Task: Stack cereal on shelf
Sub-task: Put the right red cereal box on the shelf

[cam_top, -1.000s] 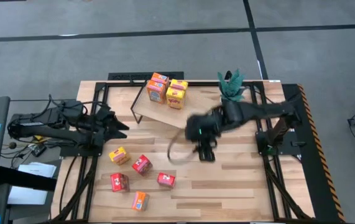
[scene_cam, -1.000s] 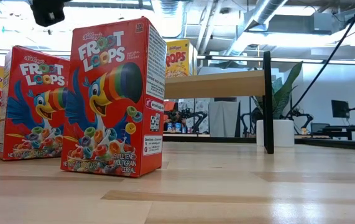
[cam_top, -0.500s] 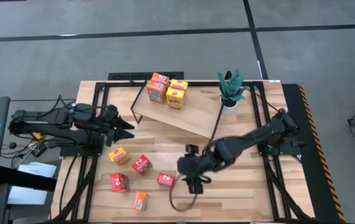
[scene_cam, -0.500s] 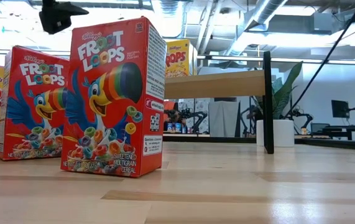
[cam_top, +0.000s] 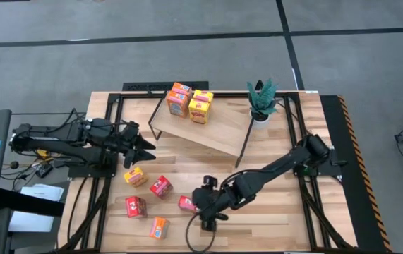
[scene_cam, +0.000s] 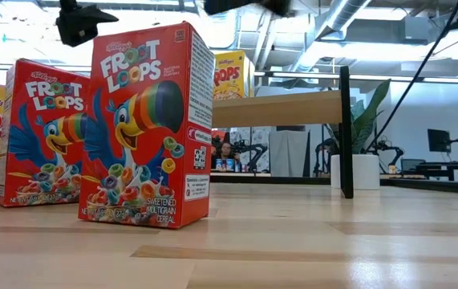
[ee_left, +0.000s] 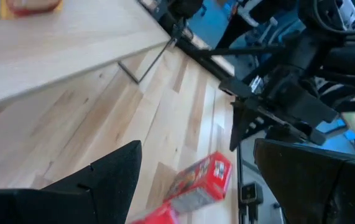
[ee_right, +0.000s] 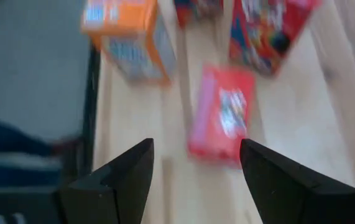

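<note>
Cereal boxes: you have four up on the shelf and five loose on the table. Your right gripper, fingers spread, hovers beside a red box; the left gripper waits open.

Robotics lab / open workshop: plank table on black frame over grey concrete floor w/ taped lines. Low view: exposed ceiling ducts, more robot arms on benches, monitor behind.
</note>
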Robot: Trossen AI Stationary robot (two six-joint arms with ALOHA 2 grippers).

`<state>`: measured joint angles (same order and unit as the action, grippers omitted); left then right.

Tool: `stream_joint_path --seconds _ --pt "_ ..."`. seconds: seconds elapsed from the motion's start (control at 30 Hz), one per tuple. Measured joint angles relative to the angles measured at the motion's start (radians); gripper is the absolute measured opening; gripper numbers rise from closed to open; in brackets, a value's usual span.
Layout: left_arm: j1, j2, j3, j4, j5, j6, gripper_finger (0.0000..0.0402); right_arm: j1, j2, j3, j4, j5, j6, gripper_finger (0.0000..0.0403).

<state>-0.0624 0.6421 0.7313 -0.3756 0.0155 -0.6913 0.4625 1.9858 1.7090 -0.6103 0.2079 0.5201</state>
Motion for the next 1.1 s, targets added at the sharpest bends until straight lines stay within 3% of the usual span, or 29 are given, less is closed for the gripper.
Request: stream_joint_path --seconds 0.3,0.7,0.87,1.1 --pt "-0.002 -0.006 0.001 -0.012 0.005 0.002 0.0300 -0.001 0.063 0.001 0.031 0.012 0.007 0.0265" --pt "-0.002 -0.001 0.001 -0.016 0.002 0.007 0.0300 -0.013 0.036 0.008 0.035 0.009 0.075 0.0265" --pt "-0.002 0.001 0.001 -0.015 -0.001 0.014 0.0300 -0.008 0.020 0.071 -0.070 0.064 0.089 0.0265" --pt "-0.002 -0.001 0.001 -0.017 -0.001 0.027 0.0300 0.004 0.028 0.089 -0.096 0.107 0.332 0.0265"
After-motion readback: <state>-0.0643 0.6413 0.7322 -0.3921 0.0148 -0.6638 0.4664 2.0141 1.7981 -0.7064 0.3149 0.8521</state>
